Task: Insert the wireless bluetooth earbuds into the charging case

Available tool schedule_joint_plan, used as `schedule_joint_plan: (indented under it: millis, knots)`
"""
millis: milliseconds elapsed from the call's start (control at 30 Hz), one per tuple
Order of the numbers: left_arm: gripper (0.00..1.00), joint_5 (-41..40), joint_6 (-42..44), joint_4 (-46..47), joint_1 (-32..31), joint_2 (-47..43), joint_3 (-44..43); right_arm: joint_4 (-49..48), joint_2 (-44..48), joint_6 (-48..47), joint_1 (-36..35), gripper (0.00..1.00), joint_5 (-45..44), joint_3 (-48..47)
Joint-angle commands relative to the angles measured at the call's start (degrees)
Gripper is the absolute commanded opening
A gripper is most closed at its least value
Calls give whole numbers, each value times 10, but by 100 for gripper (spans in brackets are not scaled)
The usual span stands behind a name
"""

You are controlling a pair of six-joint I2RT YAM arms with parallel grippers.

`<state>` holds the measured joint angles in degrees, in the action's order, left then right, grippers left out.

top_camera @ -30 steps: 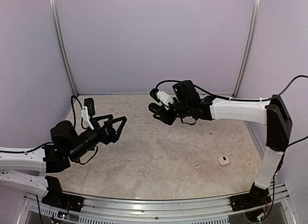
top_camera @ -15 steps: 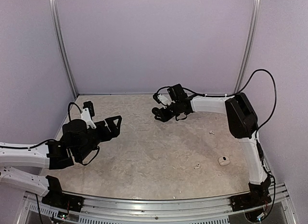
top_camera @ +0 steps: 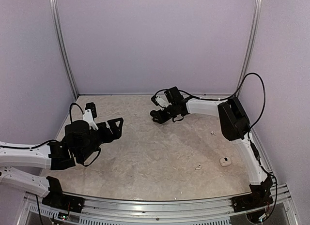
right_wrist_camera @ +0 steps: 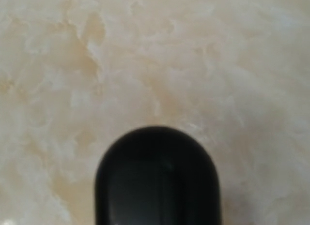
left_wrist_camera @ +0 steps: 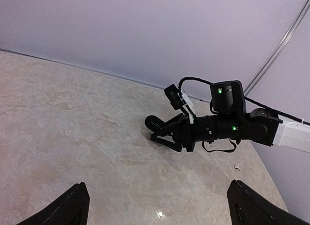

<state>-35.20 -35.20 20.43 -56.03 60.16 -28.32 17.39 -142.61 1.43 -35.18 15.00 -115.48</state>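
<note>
Table: stone-look beige sheet, mottled, smooth, with a soft sheen. One small glare spot shows under my left tool. That tool's fingers: matt black plastic.
Black case: smooth dark plastic, satin, with a faint seam down the middle.
White case: pale plastic, finish too small to judge.
My right arm: white shell, smooth and lightly glossy, with matt black joints.
Walls: flat matt lilac.
Corner posts and front rail: bare grey metal, dull shine.

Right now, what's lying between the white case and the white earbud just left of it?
Nothing: only bare tabletop separates the white case from the earbud, as the top view shows.
</note>
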Motion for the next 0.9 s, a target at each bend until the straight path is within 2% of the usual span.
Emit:
schedule_joint_plan:
  millis: [0,267,433,567,867]
  knots:
    - [99,3,30,6,-3,2,-13,11,-19,6,6,46,7,-22]
    - [99,29,54,-20,-2,23,-36,16,-16,2,9,55,6,-16]
    - [99,54,82,-16,-2,24,-33,-9,46,-1,8,70,13,45]
    - [99,80,112,-9,-1,20,-33,-39,137,4,8,84,-8,138]
    - [99,132,130,20,4,25,-25,-55,392,63,13,96,-96,408]
